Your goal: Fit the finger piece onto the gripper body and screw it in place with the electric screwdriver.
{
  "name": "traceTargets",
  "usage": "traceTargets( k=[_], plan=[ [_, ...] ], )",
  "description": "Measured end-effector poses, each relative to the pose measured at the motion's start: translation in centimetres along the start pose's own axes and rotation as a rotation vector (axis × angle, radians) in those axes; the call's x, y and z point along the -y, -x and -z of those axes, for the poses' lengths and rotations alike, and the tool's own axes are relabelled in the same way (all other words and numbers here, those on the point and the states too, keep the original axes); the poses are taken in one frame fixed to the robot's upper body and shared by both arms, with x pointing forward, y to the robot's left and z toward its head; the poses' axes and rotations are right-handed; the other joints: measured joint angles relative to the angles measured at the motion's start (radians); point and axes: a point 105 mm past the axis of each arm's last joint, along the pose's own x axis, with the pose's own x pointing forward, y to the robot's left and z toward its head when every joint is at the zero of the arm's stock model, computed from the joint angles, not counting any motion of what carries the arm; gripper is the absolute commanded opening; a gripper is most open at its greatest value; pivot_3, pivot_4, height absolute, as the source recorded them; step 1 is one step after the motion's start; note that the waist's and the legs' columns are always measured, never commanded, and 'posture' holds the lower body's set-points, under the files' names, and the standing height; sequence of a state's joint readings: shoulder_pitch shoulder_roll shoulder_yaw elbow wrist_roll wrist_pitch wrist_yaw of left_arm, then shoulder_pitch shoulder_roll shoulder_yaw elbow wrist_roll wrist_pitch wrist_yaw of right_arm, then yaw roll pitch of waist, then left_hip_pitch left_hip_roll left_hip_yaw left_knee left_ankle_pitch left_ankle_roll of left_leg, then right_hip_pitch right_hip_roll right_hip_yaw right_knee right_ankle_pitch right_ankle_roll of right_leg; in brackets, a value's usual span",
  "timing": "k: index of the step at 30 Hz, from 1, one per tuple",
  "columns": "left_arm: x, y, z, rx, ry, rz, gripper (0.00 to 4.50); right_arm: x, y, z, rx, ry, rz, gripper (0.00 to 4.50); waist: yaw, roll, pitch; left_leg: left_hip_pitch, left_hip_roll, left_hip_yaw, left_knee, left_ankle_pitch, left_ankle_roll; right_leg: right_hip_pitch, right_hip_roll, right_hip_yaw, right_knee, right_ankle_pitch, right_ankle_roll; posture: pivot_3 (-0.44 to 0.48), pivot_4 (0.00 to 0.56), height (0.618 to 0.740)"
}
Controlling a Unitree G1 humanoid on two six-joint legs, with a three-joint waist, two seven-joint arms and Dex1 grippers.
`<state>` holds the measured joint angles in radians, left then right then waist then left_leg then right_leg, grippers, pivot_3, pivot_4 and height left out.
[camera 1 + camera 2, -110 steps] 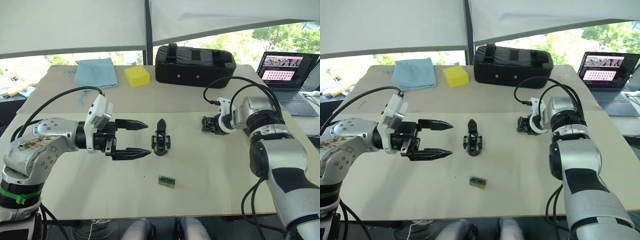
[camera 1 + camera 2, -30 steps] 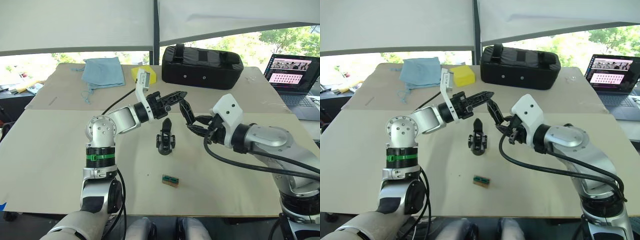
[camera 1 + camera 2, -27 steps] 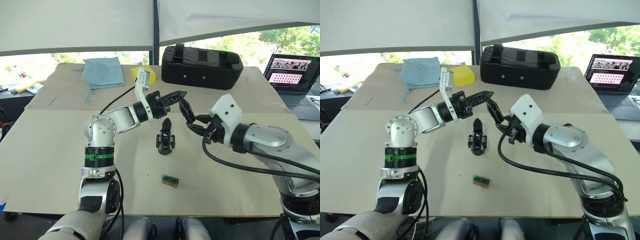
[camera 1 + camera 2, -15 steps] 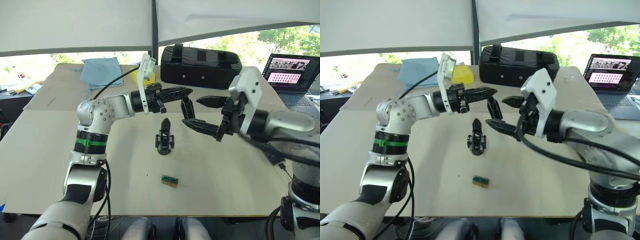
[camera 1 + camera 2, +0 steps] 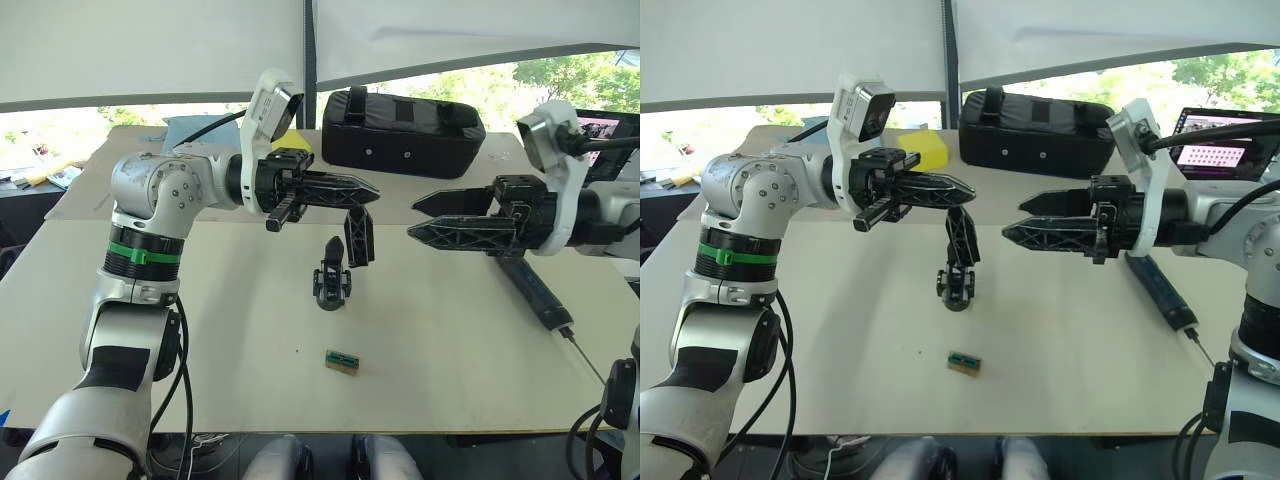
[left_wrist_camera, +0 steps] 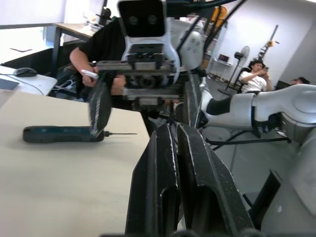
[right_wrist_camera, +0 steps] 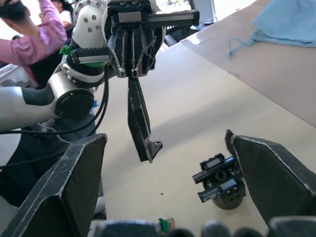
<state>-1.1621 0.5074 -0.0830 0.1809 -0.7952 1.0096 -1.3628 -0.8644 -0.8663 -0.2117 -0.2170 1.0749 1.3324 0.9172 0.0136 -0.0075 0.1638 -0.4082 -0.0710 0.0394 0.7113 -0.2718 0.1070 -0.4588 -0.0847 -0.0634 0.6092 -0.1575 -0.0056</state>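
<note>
a blue cloth (image 5: 200, 128) lies at the far left of the tabletop (image 5: 200, 340), with a yellow block (image 5: 924, 148) just beside it. the left claw (image 5: 350, 189) hangs above the middle of the tabletop, its fingers closed on the top end of the finger piece (image 5: 359, 236), which dangles straight down from the tips, clear of the surface. in the right wrist view the finger piece (image 7: 140, 122) hangs the same way, pointing down. just below and a little left of it the gripper body (image 5: 331, 275) stands upright on the tabletop, fin up; piece and body are close but apart. nearer the front edge lies a small green-brown block (image 5: 341, 363). behind, at the far edge, sits a black case (image 5: 402, 131). the right claw (image 5: 428, 219) hovers to the right of the finger piece, level with it, fingers spread apart and holding nothing. under the right arm the screwdriver (image 5: 535, 290) lies flat on the tabletop, its bit towards the front right corner. a laptop (image 5: 1223, 135) sits at the far right.
</note>
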Motion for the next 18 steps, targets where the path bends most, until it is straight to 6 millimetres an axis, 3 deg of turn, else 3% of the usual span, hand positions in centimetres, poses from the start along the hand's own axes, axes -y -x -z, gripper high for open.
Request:
traceTargets(
  k=[13, 18],
  plan=[
    [0.6, -0.2, 0.8, 0.001, 0.023, 0.042, 0.00, -0.7, -1.9, -0.3, 0.028, -0.099, -0.111, 4.47, 0.005, 0.000, 0.000, -0.001, 0.000, 0.000, 0.000, 0.000, 0.000, -0.001, -0.001, 0.000, 0.000, 0.000, 0.000, 0.000, 0.150, 0.739],
    [0.5, -0.6, 0.8, 0.009, 0.022, 0.056, 0.00, -1.2, -2.8, 0.6, -0.021, -0.093, -0.134, 4.47, 0.003, 0.000, 0.000, -0.001, 0.000, 0.000, 0.000, 0.000, 0.000, -0.001, -0.001, 0.000, 0.000, 0.000, 0.000, 0.000, 0.150, 0.739]
  ],
)
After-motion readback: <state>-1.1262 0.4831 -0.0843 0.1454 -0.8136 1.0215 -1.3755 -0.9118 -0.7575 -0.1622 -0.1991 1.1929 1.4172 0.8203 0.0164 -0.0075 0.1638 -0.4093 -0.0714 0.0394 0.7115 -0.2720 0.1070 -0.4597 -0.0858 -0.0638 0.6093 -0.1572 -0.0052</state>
